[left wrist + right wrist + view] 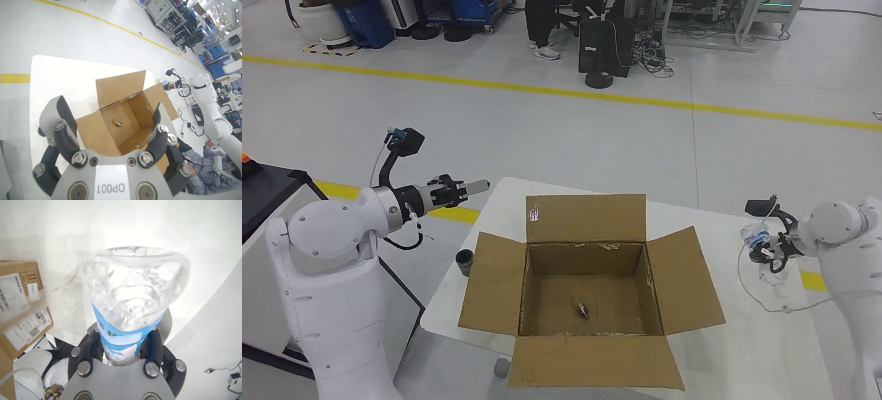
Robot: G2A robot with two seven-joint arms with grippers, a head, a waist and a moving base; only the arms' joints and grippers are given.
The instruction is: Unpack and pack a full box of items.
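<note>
Currently I'm hovering left gripper [110, 104], spread wide, at ten o'clock of open box [587, 225]; right gripper [122, 336] pinching water bottle [136, 285] at three o'clock; small item [583, 310] lying inside.

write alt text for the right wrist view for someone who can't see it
The right end effector is shut on a clear plastic water bottle with a blue and white label, the bottle's base pointing toward the camera. A cardboard box with printed labels sits off to one side against a white background.
</note>
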